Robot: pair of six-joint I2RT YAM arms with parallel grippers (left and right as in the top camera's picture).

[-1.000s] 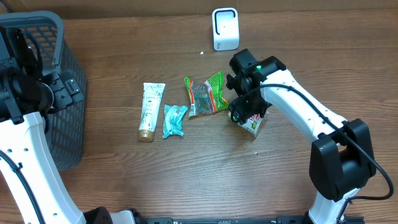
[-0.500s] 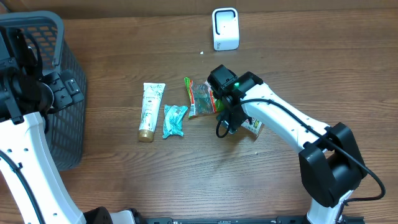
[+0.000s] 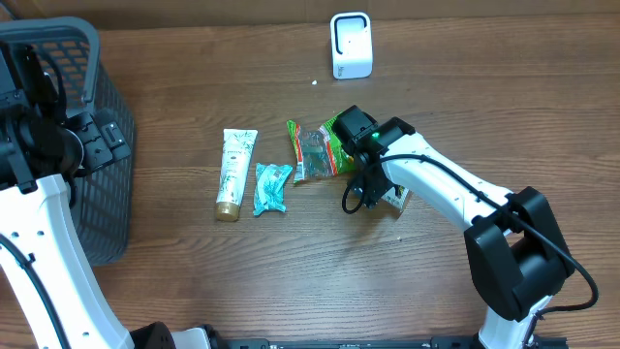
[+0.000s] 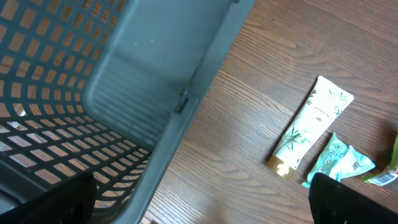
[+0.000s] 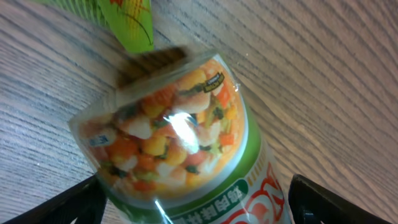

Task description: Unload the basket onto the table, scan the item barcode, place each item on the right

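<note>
I've turned the right gripper (image 5: pixel 193 208) a little; its fingers stand spread, released, astride the vegetable cup (image 3: pixel 395 200), which still lies right of centre. The left gripper (image 4: pixel 199 200) stays spread wide by the basket (image 4: pixel 155 93).

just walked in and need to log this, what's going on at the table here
The right gripper hangs open over a cup of mixed vegetables lying on its side on the table, beside a green packet; its jaws stand wide and have not closed on the cup. A white tube and a teal packet lie further left. The scanner stands at the far edge with nothing held up to it. The left gripper is open by the grey basket.
</note>
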